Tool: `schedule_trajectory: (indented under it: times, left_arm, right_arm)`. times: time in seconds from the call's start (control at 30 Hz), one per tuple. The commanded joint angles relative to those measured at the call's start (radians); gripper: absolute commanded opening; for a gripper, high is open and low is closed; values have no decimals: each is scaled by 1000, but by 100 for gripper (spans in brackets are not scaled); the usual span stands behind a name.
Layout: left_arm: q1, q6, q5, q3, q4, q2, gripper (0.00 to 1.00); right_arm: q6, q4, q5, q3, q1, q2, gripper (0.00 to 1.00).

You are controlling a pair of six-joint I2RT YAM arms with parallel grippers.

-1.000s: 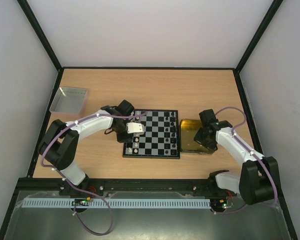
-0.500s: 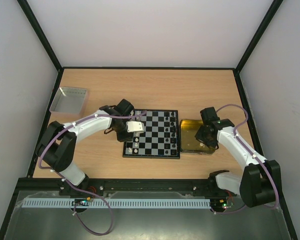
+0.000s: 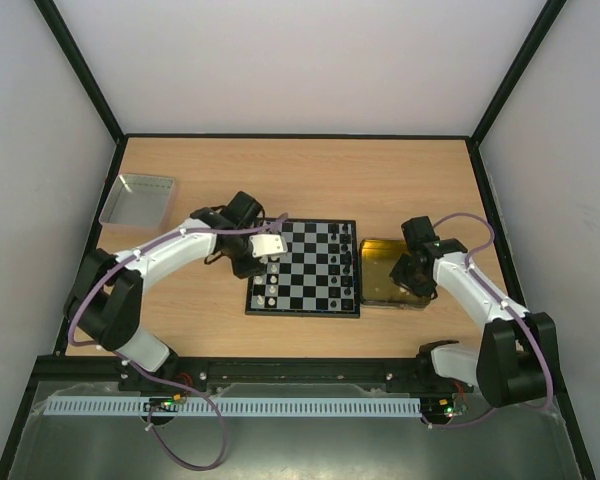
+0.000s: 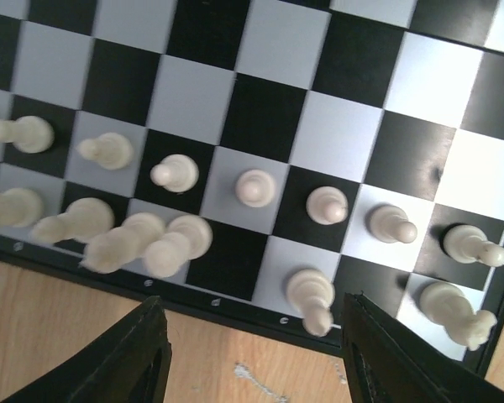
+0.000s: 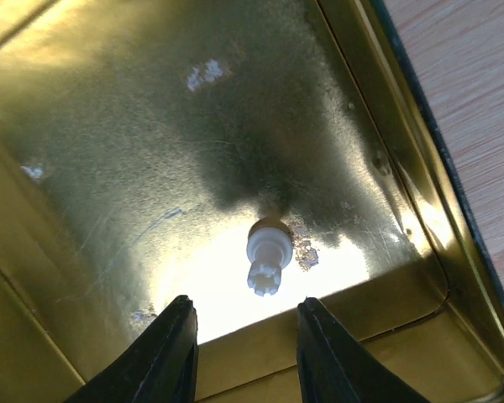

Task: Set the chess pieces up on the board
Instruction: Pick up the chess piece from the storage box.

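**A:** Top view, entries?

**B:** Chessboard [image 3: 310, 268]: white pieces [image 3: 270, 292] along its left edge, black pieces [image 3: 347, 268] along its right. Left gripper [image 3: 270, 247] over the middle of the board's left edge. Right gripper [image 3: 412, 270] over the yellow tray [image 3: 375, 287], just right of the board.

**A:** Left wrist?

**B:** Left gripper [image 4: 252, 306]: claw wide, nothing in it. Beneath: white pawns [image 4: 255, 186] in a row, and a back rank with gaps.

**A:** Right wrist?

**B:** Right gripper [image 5: 245, 312]: claw parted, empty. One notched-crown white piece [image 5: 265, 259] stands upright on the tray [image 5: 151, 126] floor, just ahead of the fingertips.

**A:** Step in hand?

**B:** Judged: fetching that piece. The next move calls for straddling it, closing gently, then carrying it to a vacant black square in the back rank.
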Motion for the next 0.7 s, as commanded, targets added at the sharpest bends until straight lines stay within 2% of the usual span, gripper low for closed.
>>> schedule_trajectory:
  times: [0.0,0.33,0.4,0.43,0.47,0.67]
  left_arm:
    - [47,-21,28,35,10,-44,58]
    - [151,-70,131,-3,70,-134,59]
    - [158,-79,143,-18,78,-146,59]
    - [160,-82,147,-23,82,-151,59]
    - [168,-82,148,-43,91,-165,59]
    - [222,-79,181,-72,95,-208,59]
  right_arm:
    - [-16,35,-31,-42,-35,31,31]
    - [-17,85,-36,-50,-60,72,28]
    - [-16,94,-35,-50,-62,80,24]
    - [-17,98,-36,-51,-62,84,18]
    - [-17,101,-30,-50,-64,90,6]
    - [-18,95,-23,-51,-64,82,2]
